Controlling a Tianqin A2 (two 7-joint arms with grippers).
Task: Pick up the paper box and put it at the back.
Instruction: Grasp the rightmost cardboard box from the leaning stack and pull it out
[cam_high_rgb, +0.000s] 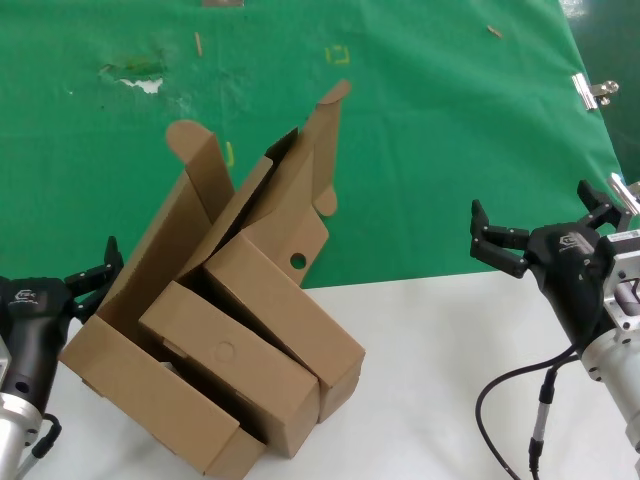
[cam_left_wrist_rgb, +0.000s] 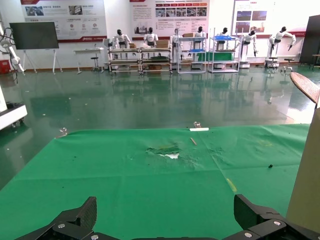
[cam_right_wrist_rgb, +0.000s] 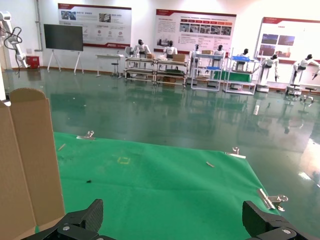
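The paper box (cam_high_rgb: 285, 300) leans tilted in a pile of brown cartons at the front left. Its lid with a rounded tab (cam_high_rgb: 335, 100) stands up, and a round punched hole (cam_high_rgb: 298, 261) shows. The green cloth (cam_high_rgb: 430, 130) with a ragged white patch (cam_high_rgb: 148, 85) covers the back. My left gripper (cam_high_rgb: 93, 268) is open and empty, just left of the pile. My right gripper (cam_high_rgb: 535, 215) is open and empty at the right, well clear of the boxes. In both wrist views the gripper (cam_left_wrist_rgb: 165, 210) (cam_right_wrist_rgb: 172, 215) hangs over bare cloth.
A bigger carton with a round-ended flap (cam_high_rgb: 185, 135) holds a long carton with a circle outline (cam_high_rgb: 225, 352). Cardboard flaps show at the edges of the wrist views (cam_left_wrist_rgb: 307, 185) (cam_right_wrist_rgb: 25, 165). A metal clip (cam_high_rgb: 592, 90) grips the cloth's right edge. White tabletop (cam_high_rgb: 430, 380) lies in front.
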